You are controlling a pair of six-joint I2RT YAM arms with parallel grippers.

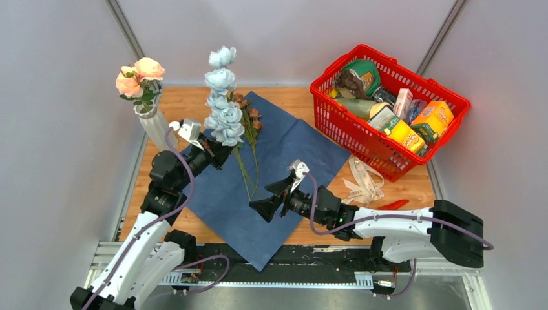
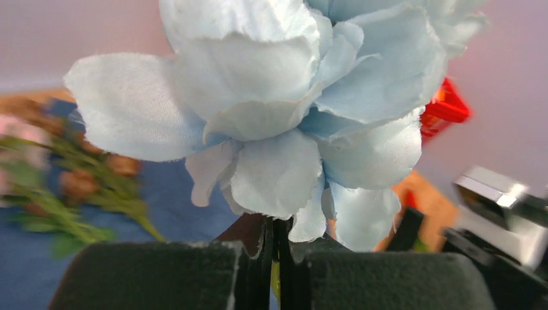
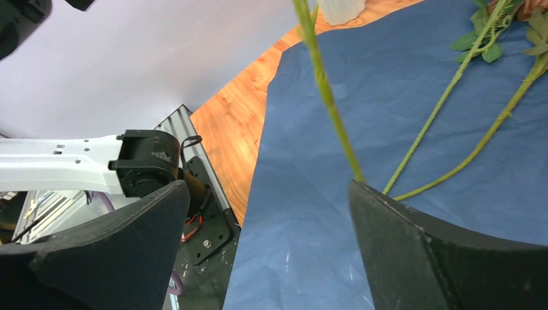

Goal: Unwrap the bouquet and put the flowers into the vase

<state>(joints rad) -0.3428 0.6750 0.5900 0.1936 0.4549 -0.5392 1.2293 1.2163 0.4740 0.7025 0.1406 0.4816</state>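
The right gripper [image 1: 270, 199] is held wide open above the blue paper [image 1: 291, 152]. A thin green stem [image 3: 326, 97] is seen between its fingers and is not clamped. Further ahead and to its left, the left gripper [image 1: 218, 154] is closed on the stem of the pale blue flowers [image 1: 223, 97], which are held upright. Brown flowers [image 1: 251, 119] are laid on the paper just to its right. Beyond the left gripper, the vase [image 1: 154, 126] is stood on the counter [image 1: 304, 97], with pink flowers [image 1: 139, 77] already in it.
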